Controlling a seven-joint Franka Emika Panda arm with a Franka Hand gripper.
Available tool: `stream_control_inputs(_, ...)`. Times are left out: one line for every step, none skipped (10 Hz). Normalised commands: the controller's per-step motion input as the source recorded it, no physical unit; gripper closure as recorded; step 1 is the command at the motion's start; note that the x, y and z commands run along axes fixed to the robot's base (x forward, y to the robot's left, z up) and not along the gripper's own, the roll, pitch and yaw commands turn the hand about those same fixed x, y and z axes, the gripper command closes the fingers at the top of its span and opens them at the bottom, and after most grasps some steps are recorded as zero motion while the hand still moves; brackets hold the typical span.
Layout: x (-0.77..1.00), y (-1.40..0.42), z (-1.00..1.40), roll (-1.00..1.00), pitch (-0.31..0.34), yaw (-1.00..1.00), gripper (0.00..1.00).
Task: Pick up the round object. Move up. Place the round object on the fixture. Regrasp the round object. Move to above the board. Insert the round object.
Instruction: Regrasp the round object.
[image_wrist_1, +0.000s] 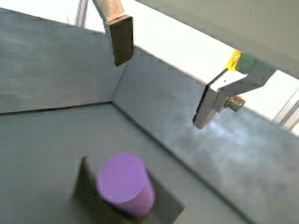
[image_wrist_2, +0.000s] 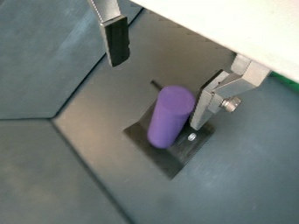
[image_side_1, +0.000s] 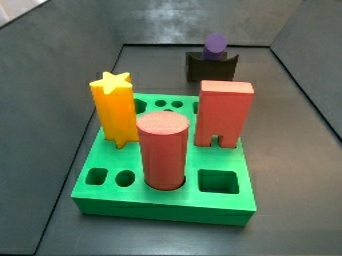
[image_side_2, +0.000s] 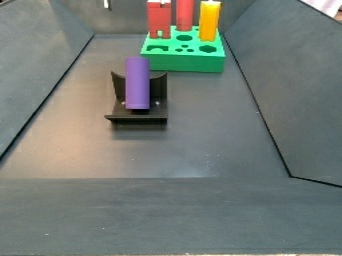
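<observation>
Purple peg (image_wrist_2: 170, 115) apparently below open jaws, on fixture (image_wrist_2: 176, 156).

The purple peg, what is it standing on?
The purple peg rests on the black fixture, standing upright on its base. The peg covers the notch under it. The open gripper is above, not touching.

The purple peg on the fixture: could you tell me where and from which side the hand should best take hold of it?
Grip the purple peg around its middle, coming from above. It stands upright in the fixture, its rounded flanks exposed. The open hand already hovers over it, both fingers still well above it.
</observation>
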Motion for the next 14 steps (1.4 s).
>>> stream_control_inputs(0.09,-0.03,-0.01,1.00,0.113,0.07,0.00)
stream_control_inputs(0.09,-0.04,-0.02,1.00,0.138,0.09,0.00)
stream_control_inputs(0.10,-0.04,-0.02,1.00,0.166,0.12,0.00)
stream_control_inputs(0.10,-0.04,-0.02,0.79,0.168,0.15,0.00)
stream_control_inputs(0.10,-0.05,-0.02,0.53,0.148,0.17,0.00)
stream_control_inputs(0.10,-0.04,-0.02,0.41,0.135,0.18,0.00)
stream_control_inputs(0.09,-0.03,-0.01,0.25,0.094,0.19,0.00)
stream_control_inputs(0.04,0.07,-1.00,0.24,0.099,0.12,0.00)
stream_control_inputs(0.04,0.07,-1.00,0.22,0.063,0.12,0.00)
stream_control_inputs(0.04,0.06,-1.00,0.19,0.043,0.13,0.00)
stream_control_inputs(0.06,0.06,-1.00,0.14,0.021,0.12,0.00)
stream_control_inputs(0.07,0.06,-1.00,0.12,0.010,0.12,0.00)
stream_control_inputs(0.09,0.05,-1.00,0.08,-0.020,0.11,0.00)
stream_control_inputs(0.09,0.04,-1.00,0.08,-0.033,0.10,0.00)
